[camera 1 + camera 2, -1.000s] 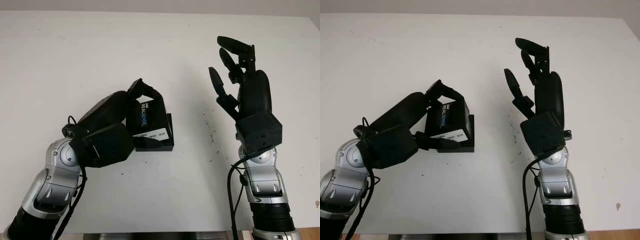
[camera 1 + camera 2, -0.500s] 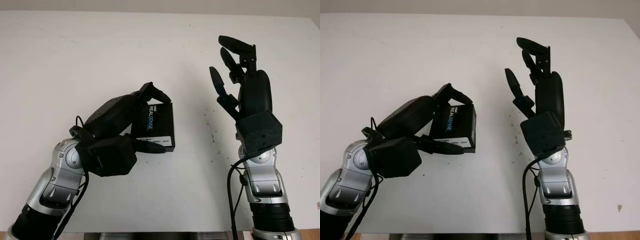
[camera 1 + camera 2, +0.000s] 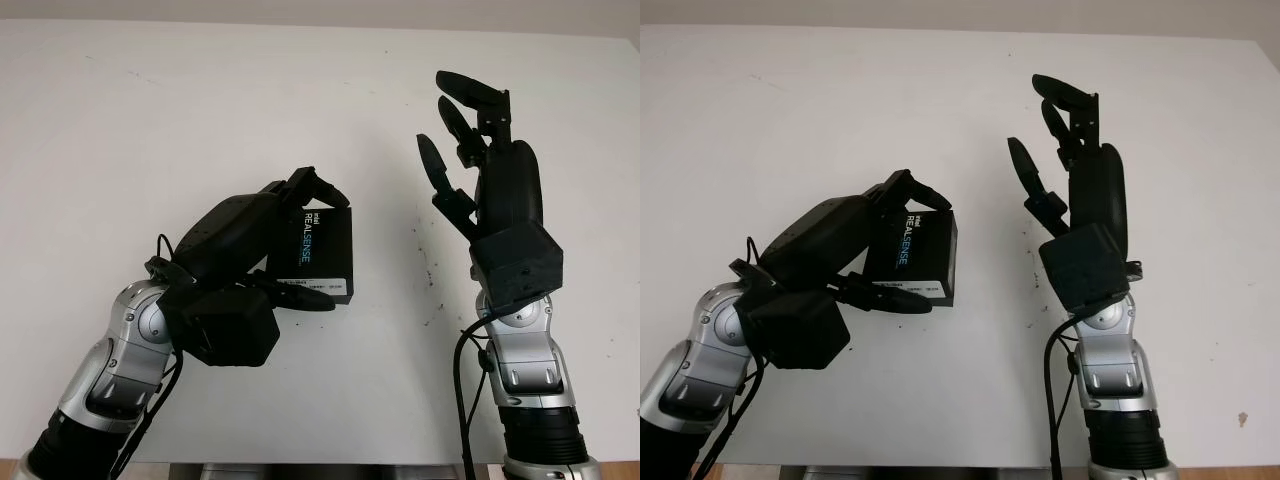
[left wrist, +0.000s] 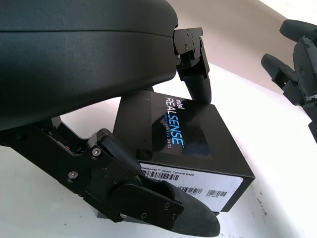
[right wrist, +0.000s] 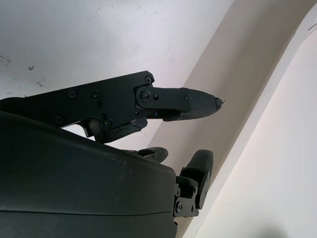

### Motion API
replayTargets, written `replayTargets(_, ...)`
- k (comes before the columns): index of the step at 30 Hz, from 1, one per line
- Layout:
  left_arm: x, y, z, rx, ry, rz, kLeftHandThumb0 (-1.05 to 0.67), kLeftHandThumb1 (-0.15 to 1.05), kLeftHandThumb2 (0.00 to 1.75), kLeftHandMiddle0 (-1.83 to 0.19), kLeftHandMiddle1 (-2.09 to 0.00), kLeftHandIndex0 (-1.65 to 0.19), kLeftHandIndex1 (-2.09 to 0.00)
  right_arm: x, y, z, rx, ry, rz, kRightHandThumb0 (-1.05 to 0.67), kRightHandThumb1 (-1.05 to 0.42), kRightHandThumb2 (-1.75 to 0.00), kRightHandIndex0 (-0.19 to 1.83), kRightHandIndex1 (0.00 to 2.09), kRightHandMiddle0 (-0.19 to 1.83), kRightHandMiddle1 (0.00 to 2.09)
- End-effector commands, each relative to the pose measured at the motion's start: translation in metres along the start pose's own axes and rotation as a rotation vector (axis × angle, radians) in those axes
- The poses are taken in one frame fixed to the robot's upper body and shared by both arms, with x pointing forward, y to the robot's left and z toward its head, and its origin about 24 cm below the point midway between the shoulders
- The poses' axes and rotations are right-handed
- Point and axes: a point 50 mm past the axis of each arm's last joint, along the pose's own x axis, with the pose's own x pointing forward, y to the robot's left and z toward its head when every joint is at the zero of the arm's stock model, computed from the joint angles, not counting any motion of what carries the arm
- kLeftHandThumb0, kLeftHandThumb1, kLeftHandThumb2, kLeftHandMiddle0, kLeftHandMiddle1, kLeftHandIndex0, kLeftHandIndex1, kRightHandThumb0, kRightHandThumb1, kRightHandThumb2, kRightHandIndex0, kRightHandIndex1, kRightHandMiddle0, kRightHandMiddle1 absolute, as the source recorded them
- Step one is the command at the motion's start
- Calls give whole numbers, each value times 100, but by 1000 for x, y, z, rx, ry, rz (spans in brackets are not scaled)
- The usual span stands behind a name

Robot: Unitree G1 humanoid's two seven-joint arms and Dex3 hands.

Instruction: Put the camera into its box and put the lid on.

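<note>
A black box (image 3: 322, 256) printed "Intel RealSense", with a white barcode label on one side, is held left of the table's centre. My left hand (image 3: 312, 245) is shut on it, fingers over its far edge and thumb (image 4: 163, 208) along the labelled near side. In the left wrist view the box (image 4: 183, 130) shows its printed top, lid closed. Whether its underside touches the table I cannot tell. My right hand (image 3: 462, 135) stands upright and open, to the right of the box and apart from it. The camera itself is hidden.
The white table (image 3: 150, 120) stretches wide on all sides of both hands. Small dark specks (image 3: 430, 272) mark the surface between the box and the right arm. The table's front edge runs along the bottom, by the forearms.
My left hand has moved slightly right with the box, and the box has turned so its printed top faces up more. The right hand has stayed put.
</note>
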Motion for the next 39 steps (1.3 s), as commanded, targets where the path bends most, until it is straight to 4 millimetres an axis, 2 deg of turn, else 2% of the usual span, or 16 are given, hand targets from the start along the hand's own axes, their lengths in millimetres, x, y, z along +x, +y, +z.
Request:
replayTargets(1,-2,-13,6,-2,-21,-35,-31,105,42,-56,-209,4,-206,-2,-1,3,1,-9,-5,-53,-105,-39,36,8,-6,88)
replayTargets(5,-5,-14,7,82,22,-23,-32,105,40,-58,-209,8,-206,-3,-1,3,3,-7,-2,-53,-105,-39,36,8,-6,87)
replayTargets(6,-5,-14,7,98,32,-20,-34,105,40,-54,-209,9,-207,-3,-1,3,5,-6,-1,-53,-105,-39,35,7,-6,87)
replayTargets(9,-7,-15,8,153,68,-27,-36,105,41,-35,-209,16,-205,-3,-1,3,3,-8,0,-53,-105,-40,35,7,-6,86)
replayTargets(12,-8,-15,8,230,99,-35,-40,105,42,-17,-209,19,-193,-3,-1,3,5,-7,-2,-52,-105,-39,35,7,-6,86)
replayTargets(15,-9,-17,8,322,115,-58,-47,105,40,12,-209,19,-169,-3,-1,3,7,-6,0,-53,-105,-39,35,7,-6,87)
replayTargets(16,-9,-17,8,347,122,-74,-49,105,41,15,-188,19,-150,-3,-1,3,8,-7,2,-53,-105,-39,35,7,-6,86)
replayTargets(17,-10,-17,8,368,130,-90,-52,105,41,18,-144,19,-118,-3,-1,3,6,-9,3,-53,-105,-39,34,7,-6,86)
replayTargets(19,-11,-18,8,400,145,-111,-54,105,40,16,-87,19,-81,-3,-1,4,0,-7,4,-53,-105,-40,35,7,-6,87)
replayTargets(20,-11,-18,9,406,150,-118,-55,105,39,10,-50,16,-57,-3,-1,4,-2,-7,3,-53,-105,-40,35,8,-6,87)
replayTargets(21,-12,-17,9,412,154,-122,-57,105,39,8,-31,14,-43,-3,-1,4,-2,-8,2,-53,-105,-40,35,8,-6,87)
replayTargets(23,-13,-16,10,414,157,-127,-65,105,41,13,-10,17,-22,-3,0,4,4,-9,0,-53,-105,-39,35,8,-6,89)
replayTargets(26,-15,-14,10,390,164,-168,-75,105,45,18,-1,19,-4,-3,0,4,-2,-9,-2,-53,-105,-39,36,8,-7,90)
replayTargets(30,-16,-4,8,230,142,-229,-90,105,57,19,0,19,0,-3,-1,3,-6,-10,3,-52,-105,-39,36,8,-8,91)
replayTargets(34,-17,21,6,34,91,-231,-95,105,66,19,0,19,0,-2,-3,3,-3,-6,-1,-52,-105,-38,36,8,-7,91)
replayTargets(39,-26,55,2,-125,57,-209,-98,105,71,19,0,19,0,-2,-4,3,12,-6,1,-51,-105,-36,35,8,-7,92)
